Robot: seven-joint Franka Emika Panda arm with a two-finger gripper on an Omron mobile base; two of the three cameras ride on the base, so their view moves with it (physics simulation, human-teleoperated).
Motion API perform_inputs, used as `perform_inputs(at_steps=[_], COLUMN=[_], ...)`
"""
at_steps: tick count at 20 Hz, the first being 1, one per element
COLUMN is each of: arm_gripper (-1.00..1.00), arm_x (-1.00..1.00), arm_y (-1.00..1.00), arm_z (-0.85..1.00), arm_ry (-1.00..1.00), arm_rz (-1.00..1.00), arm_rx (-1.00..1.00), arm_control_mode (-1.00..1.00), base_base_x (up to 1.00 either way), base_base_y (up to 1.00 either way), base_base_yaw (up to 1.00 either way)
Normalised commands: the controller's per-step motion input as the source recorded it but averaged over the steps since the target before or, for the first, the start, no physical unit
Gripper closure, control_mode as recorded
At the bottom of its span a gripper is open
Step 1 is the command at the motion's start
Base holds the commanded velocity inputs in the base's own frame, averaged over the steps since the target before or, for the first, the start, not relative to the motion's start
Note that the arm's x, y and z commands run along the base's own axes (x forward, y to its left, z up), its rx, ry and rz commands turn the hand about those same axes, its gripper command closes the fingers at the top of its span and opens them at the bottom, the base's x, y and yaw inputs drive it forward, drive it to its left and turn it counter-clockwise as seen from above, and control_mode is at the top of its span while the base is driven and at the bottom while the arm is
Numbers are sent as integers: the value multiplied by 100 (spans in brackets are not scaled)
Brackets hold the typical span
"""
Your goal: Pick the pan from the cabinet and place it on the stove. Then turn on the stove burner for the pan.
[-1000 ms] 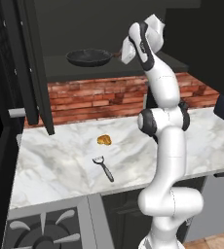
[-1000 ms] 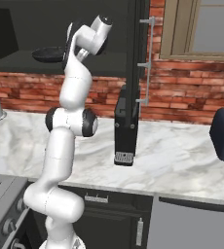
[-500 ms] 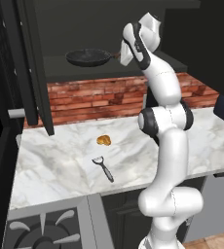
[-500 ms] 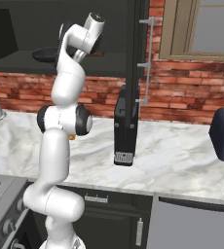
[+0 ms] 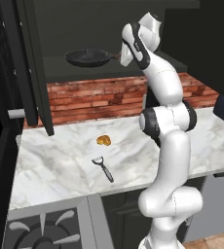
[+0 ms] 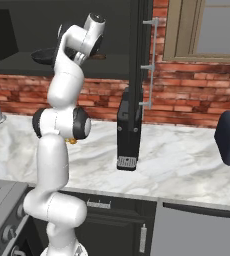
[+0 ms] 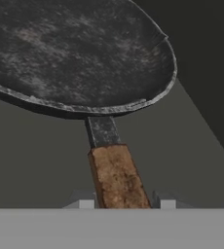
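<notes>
In the upper left of the left base view the pan point(image 5: 88, 58) sits on the shelf inside the open cabinet point(image 5: 21, 73), above the brick wall, its handle reaching right toward my fingers point(image 5: 122, 57). In the hand view the pan's bowl fills the top and the brown handle point(image 7: 117, 177) runs straight down between my two fingertips point(image 7: 86, 204), one on each side. My fingers are narrow around that handle; whether the pads are already pressing on it I cannot tell.

To do this grasp well, I judge I should keep the handle centred between the pads, close until it is firmly pinched, and hold near the brown grip rather than the thin dark neck. The bowl is heavy and far from my hold, so the pan may droop or twist; I would lift a little first, check it stays level, then draw it straight out of the cabinet, clear of the open door.

Lower in the left base view, on the marble counter point(image 5: 60, 160), lie a small orange bit of food point(image 5: 103, 140) and a peeler point(image 5: 104, 168), and the stove point(image 5: 41, 231) shows at the bottom left corner, where the pan has to go.

I can read no brand, label or writing on anything.
</notes>
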Motion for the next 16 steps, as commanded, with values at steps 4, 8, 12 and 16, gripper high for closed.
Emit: perform_inputs(at_steps=[4, 8, 12, 16], arm_gripper=[100, 100, 100, 100], arm_x=[-48, -70, -74, -75], arm_y=[0, 1, 0, 3], arm_z=[-16, -16, -14, -14], arm_ry=[0, 0, -2, -6], arm_rz=[0, 0, 0, 0], arm_rx=[2, 2, 1, 0], arm_control_mode=[-100, -100, -100, -100], base_base_x=[0, 0, 0, 0], base_base_y=[0, 0, 0, 0], base_base_yaw=[0, 0, 0, 0])
